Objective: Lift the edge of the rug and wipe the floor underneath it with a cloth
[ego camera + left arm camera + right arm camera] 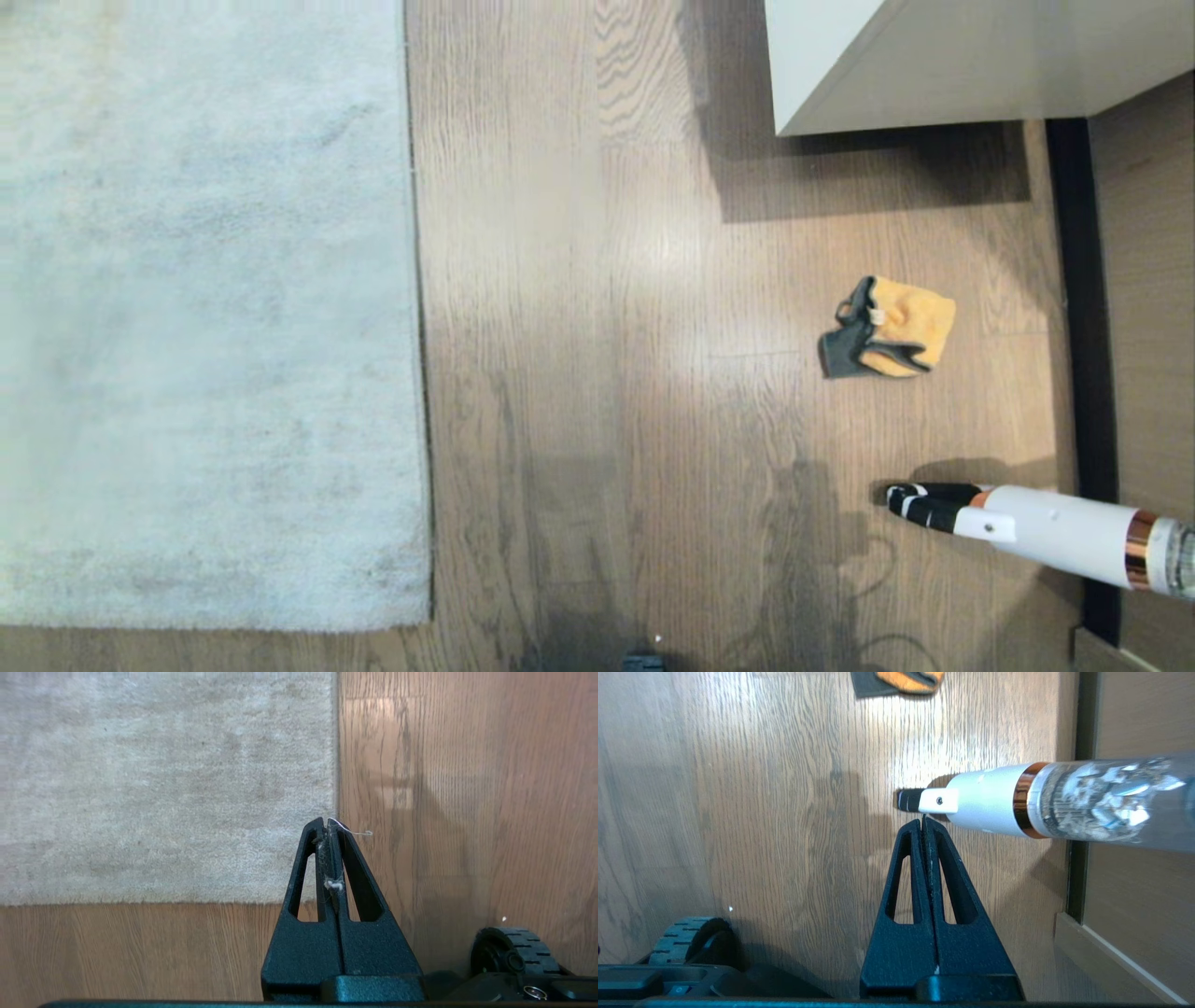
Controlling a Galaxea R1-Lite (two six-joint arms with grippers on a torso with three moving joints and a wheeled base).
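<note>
Head view: the fluffy mustard cloth (892,327) lies crumpled on glossy plank floor (597,373), right of the flat pale rug (205,308); fetch it first, gripping a raised fold. Left wrist: left gripper (330,822) jaws closed over the rug corner; lint clings. Right wrist: right gripper (923,820) jaws closed, nearer than the cloth.
</note>
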